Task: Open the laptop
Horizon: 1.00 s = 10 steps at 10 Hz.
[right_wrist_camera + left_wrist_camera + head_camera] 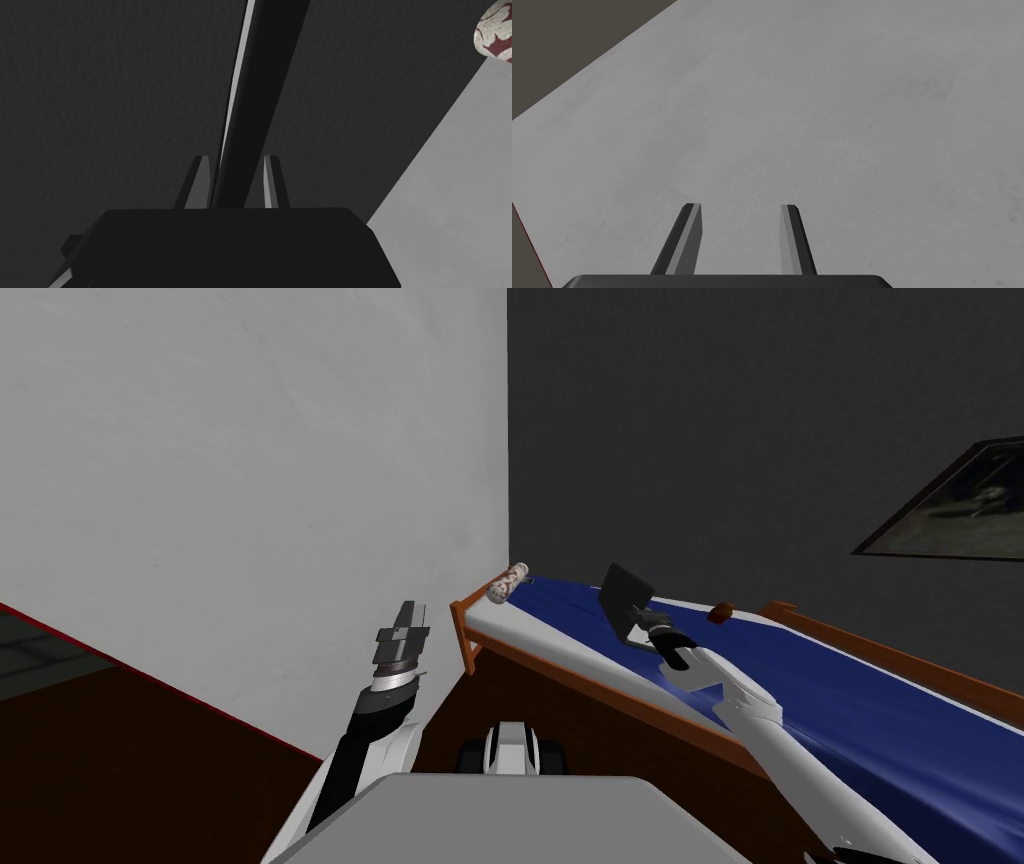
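A dark laptop [625, 593] sits on the blue bed [850, 698] near its head end, with its lid tilted up off the base. My right arm reaches across the bed, and my right gripper [645, 616] is at the lid's near edge. In the right wrist view the lid [265, 75] runs edge-on between the two fingers, and the right gripper [234, 159] is open around it. My left gripper [405, 613] is raised beside the bed's corner, pointing at the pale wall. Its fingers [740, 206] stand open with nothing between them.
A patterned white-and-red roll pillow [507, 581] lies at the bed's head corner, close to the laptop. A small brown object [720, 611] rests on the cover beyond my right hand. The bed's wooden frame [600, 693] runs in front of me. A framed picture [960, 503] hangs on the dark wall.
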{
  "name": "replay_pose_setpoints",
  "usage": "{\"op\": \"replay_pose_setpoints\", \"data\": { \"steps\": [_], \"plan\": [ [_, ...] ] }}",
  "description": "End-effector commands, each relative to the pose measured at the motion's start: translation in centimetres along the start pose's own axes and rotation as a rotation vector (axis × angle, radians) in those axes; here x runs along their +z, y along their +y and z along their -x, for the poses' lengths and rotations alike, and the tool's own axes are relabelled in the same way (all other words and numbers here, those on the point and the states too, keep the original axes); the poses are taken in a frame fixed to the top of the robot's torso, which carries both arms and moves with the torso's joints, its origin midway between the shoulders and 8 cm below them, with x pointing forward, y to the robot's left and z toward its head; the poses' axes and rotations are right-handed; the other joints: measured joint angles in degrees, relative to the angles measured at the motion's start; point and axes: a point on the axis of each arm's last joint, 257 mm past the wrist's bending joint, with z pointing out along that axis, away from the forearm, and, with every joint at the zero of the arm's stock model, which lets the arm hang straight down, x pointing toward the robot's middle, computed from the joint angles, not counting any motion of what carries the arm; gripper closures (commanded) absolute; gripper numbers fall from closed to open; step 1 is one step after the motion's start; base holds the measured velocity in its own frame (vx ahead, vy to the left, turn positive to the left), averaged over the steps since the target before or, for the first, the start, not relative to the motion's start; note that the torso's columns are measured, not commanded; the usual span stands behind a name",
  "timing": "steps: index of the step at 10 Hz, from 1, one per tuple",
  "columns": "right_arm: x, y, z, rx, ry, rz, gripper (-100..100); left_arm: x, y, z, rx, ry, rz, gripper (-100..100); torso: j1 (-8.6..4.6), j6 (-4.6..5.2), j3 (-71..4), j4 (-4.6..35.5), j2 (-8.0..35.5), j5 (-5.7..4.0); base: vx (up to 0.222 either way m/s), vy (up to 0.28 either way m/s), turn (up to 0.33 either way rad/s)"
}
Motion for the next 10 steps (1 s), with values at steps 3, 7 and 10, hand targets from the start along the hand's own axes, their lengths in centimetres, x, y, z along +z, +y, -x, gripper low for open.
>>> {"op": "replay_pose_setpoints", "data": {
  "steps": [3, 7, 10],
  "plan": [
    [-0.1, 1.6, -2.1, 0.206, 0.002, 0.007, 100, 0.0, 0.0, 0.0, 0.000, 0.000, 0.000, 0, -0.60, 0.05, 0.0, -0.1, -0.1, -0.25, -0.016, -0.094, -0.039],
    [-0.2, 2.8, -3.3, 0.331, 0.002, 0.011, 100, 0.0, 0.0, 0.0, 0.000, 0.000, 0.000, 0, -0.60, 0.10, -0.1, -0.3, -0.2, -0.42, -0.004, -0.078, -0.033],
    [-0.3, 3.6, -4.1, 0.414, 0.001, 0.014, 100, 0.0, 0.0, 0.0, 0.000, 0.000, 0.000, 0, -0.59, 0.01, -0.2, -0.4, -0.3, -0.45, -0.006, -0.059, -0.031]
  ]
}}
